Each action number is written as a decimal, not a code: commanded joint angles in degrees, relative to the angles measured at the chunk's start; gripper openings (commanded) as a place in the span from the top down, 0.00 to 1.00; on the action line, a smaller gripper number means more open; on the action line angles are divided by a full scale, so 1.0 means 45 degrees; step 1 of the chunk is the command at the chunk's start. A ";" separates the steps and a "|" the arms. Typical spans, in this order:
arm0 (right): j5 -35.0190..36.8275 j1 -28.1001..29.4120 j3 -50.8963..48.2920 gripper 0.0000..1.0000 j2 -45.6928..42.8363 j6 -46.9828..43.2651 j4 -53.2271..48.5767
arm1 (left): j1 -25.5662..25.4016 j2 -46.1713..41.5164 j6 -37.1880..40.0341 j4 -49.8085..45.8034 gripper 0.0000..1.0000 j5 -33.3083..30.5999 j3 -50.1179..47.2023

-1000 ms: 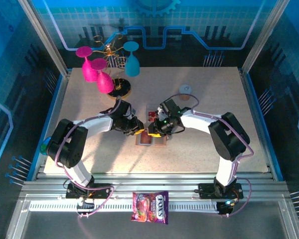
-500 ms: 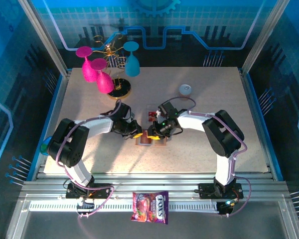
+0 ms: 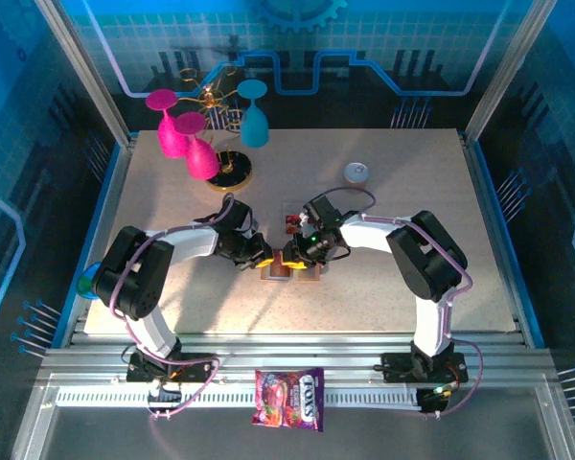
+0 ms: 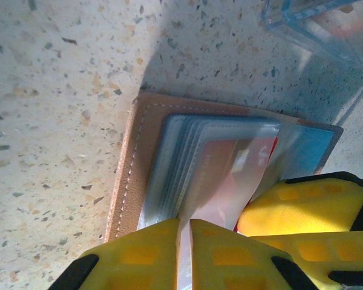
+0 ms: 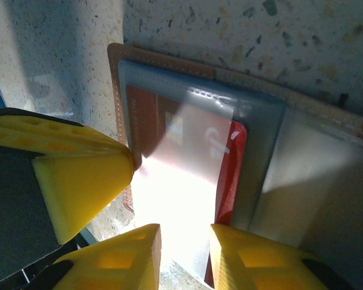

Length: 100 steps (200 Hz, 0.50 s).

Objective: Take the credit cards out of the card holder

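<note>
Nearest to the arm bases, a colourful candy packet (image 3: 289, 398) lies on the metal rail (image 3: 125, 395), outside the working area, so it is not in the way. Further in, near the middle of the speckled beige table (image 3: 364, 297), the small tan-brown leather-like card holder (image 3: 289, 271) lies open and flat, and both grippers meet over it. The left gripper (image 4: 184, 254) has its 2 yellow fingers pressed almost together and holds them over the thin clear pocket leaves of the card holder, not yet closed on one. The right gripper (image 5: 184, 257) has its fingers a little apart around the glaring edge of a pocket in which a red plastic credit card (image 5: 233, 157) sits. I cannot tell if they really press on it.

I judge the card to be light, stiff and smooth, so it can slip from the pads. The best hold seems to be the red edge that shows beside the clear leaf, pulled straight along the pocket. The pockets look soft and floppy and the holder light, so it may lift or slide if it is not held down.

The fingers of the 2 grippers are very near each other, with little room between them. Just beyond the holder lies a clear bluish plastic box (image 4: 314, 24). To the right there is open table. Far behind stand a small round grey object (image 3: 356, 172), 2 pink plastic glasses (image 3: 175, 134) and 1 blue glass (image 3: 255, 123), well apart from the work.
</note>
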 commanded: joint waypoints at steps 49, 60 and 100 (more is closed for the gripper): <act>0.0791 0.0099 0.0486 0.66 0.0001 -0.0789 -0.1488 | 0.0085 0.0266 0.0289 -0.0330 0.86 -0.0118 -0.0166; 0.0772 0.0080 0.0484 0.66 -0.0024 -0.0823 -0.1512 | 0.0085 0.0278 0.0250 -0.0292 0.87 -0.0088 -0.0188; 0.0660 0.0019 0.0503 0.66 -0.0136 -0.0846 -0.1530 | 0.0085 0.0290 0.0166 -0.0232 0.87 -0.0041 -0.0188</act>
